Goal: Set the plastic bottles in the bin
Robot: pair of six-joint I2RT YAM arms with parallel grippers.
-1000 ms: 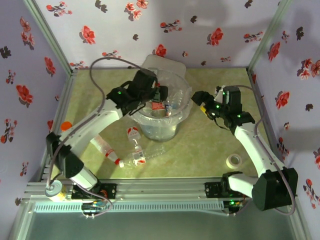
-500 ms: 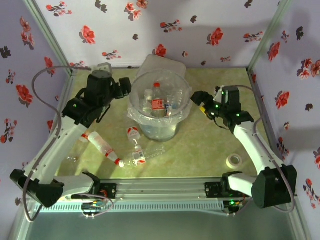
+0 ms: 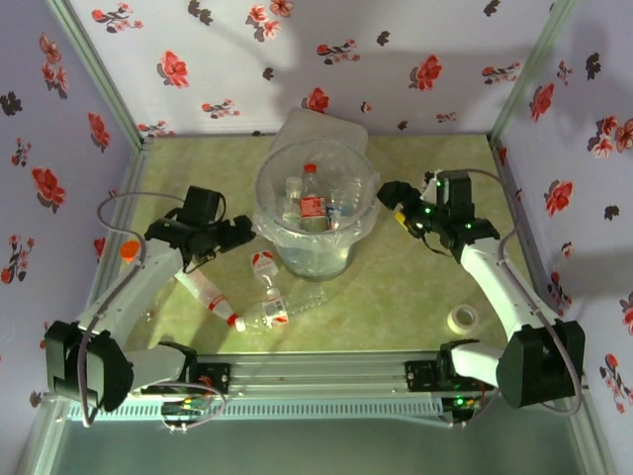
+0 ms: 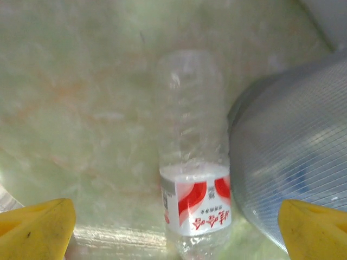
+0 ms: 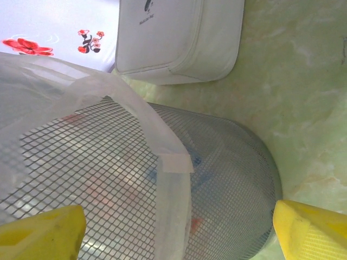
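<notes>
1. Flowered wallpaper closes in a pale green marbled table [image 3: 415, 277]. On the left arm [image 3: 148, 282] the left jaws stand wide apart and released, yellow fingertips [image 4: 38, 230] low at either side, grasping nothing.
2. Between those jaws and just ahead lies a clear plastic bottle [image 4: 194, 162], flat on the table. Its red-and-white label is at the end nearer the jaws, and neither fingertip touches it.
3. Just right of that bottle, ahead of the right-hand fingertip, bulges the mesh-patterned wall of the bin [image 4: 293, 157]. I cannot tell whether the two touch.
4. The right jaws are likewise spread and released, yellow tips [image 5: 312, 227] far apart. The bin's wall and the folded edge of its clear bag [image 5: 162, 146] sit close ahead between them.
5. Beyond the bin from the right jaws rests a white box [image 5: 179, 38], near the wallpaper.
6. Seen from above, the bin stands between the two pairs of jaws. Several bottles lie inside, and one red-capped bottle [image 3: 313, 198] stands upright.
7. Back from the left jaws, toward the arm bases, loose bottles [image 3: 205, 290] lie on the table.
8. Well behind the right jaws lies a white tape roll [image 3: 461, 318], and behind the left jaws an orange cap [image 3: 130, 249].
</notes>
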